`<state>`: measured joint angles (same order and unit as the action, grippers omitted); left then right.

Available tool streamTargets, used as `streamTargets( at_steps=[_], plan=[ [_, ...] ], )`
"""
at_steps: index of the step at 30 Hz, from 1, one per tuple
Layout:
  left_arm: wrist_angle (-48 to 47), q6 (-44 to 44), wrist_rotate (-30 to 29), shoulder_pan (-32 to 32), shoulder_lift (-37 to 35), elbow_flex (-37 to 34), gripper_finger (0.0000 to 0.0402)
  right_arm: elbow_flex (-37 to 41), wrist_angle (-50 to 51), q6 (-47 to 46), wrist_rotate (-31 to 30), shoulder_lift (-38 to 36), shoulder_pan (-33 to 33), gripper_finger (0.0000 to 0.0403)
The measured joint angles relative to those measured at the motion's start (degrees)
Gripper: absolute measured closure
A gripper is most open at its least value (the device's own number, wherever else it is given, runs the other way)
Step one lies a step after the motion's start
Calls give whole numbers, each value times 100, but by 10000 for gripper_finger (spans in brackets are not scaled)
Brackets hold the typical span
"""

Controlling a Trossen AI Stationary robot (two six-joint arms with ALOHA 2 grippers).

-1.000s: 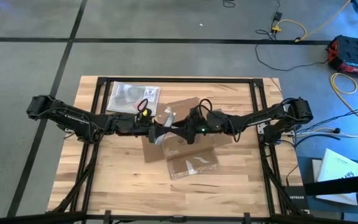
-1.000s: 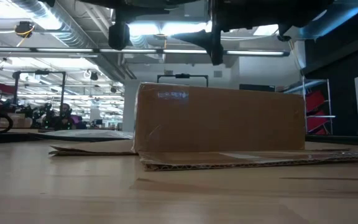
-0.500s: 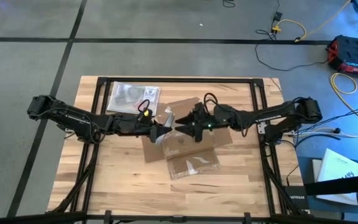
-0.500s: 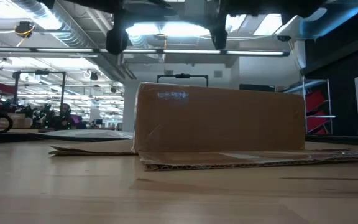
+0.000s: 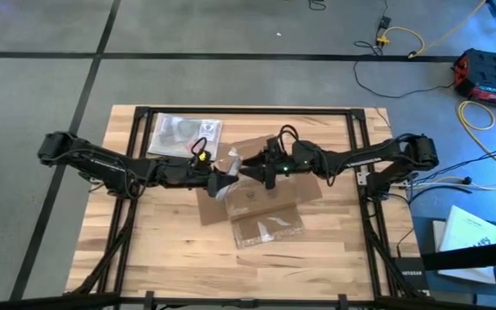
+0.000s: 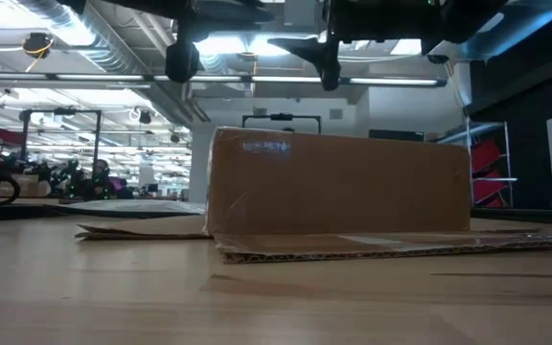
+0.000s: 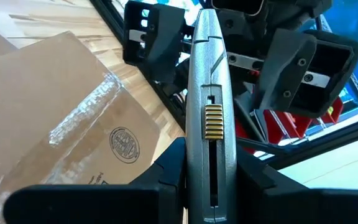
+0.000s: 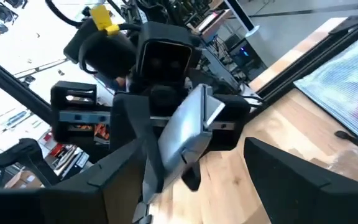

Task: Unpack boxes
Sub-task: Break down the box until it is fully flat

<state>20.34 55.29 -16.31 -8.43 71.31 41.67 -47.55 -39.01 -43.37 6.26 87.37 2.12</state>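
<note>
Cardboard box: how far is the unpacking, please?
Done: outer flaps of the cardboard box lie flat. In hand: left gripper is shut on a silver utility knife above the box; open right gripper faces it. Left: clear tape looks uncut; contents not visible.

Butcher-block table [image 5: 162, 250], black frame rails along edges. Clear plastic bag [image 5: 183, 132] flat at far-left of tabletop. Grey floor around; yellow cable [image 5: 400, 36] and red-black case [image 5: 487, 74] off to right, white box [image 5: 468, 231] near table's right side.
</note>
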Motion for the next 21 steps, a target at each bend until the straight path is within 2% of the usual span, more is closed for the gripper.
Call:
streamTargets(
  at_steps=[15, 21],
  plan=[
    [126, -38, 4, 66, 0, 0, 343, -141, -463, -141, -8, 407, 16, 146],
    [115, -46, 4, 66, 0, 0, 343, -240, -470, -29, -107, 434, 16, 162]
  ],
)
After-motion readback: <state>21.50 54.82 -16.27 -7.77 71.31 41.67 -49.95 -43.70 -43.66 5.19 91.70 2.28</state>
